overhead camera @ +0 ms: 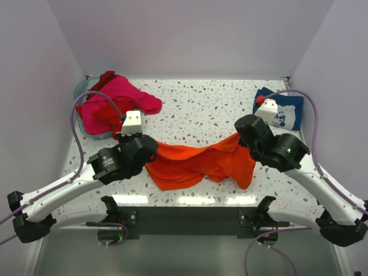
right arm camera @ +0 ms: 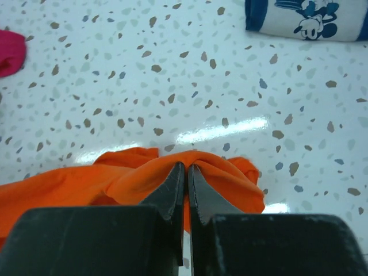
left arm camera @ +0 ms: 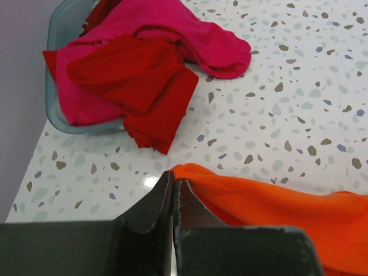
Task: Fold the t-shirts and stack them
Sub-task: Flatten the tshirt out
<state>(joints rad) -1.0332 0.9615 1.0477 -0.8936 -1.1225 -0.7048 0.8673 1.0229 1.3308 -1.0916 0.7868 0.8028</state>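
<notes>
Nearest the arms, the orange t-shirt (overhead camera: 198,161) hangs between the two grippers and sags onto the table (overhead camera: 201,109) in a crumpled band. The left gripper (left arm camera: 173,175) has its jaws pressed together on the shirt's left edge. The right gripper (right arm camera: 186,167) pinches a bunched fold at the right end in the same way. I judge this to be the spreading step, with the shirt picked up at two points so it can be laid flat before any fold.

The next move probably calls for drawing the two ends apart and lowering the cloth evenly. The middle is twisted, and which parts of the shirt are gripped cannot be told.

Beyond the shirt, the speckled middle of the table gives room to lay it out.

At the far left, a pink t-shirt (overhead camera: 123,92) and a red t-shirt (left arm camera: 144,86) spill out of a clear tub (left arm camera: 54,34), unfolded. The red one reaches toward the left gripper and could snag a wide sweep. At the far right lies a folded navy t-shirt (overhead camera: 287,112) with white print, well apart, likely the base of the stack.
</notes>
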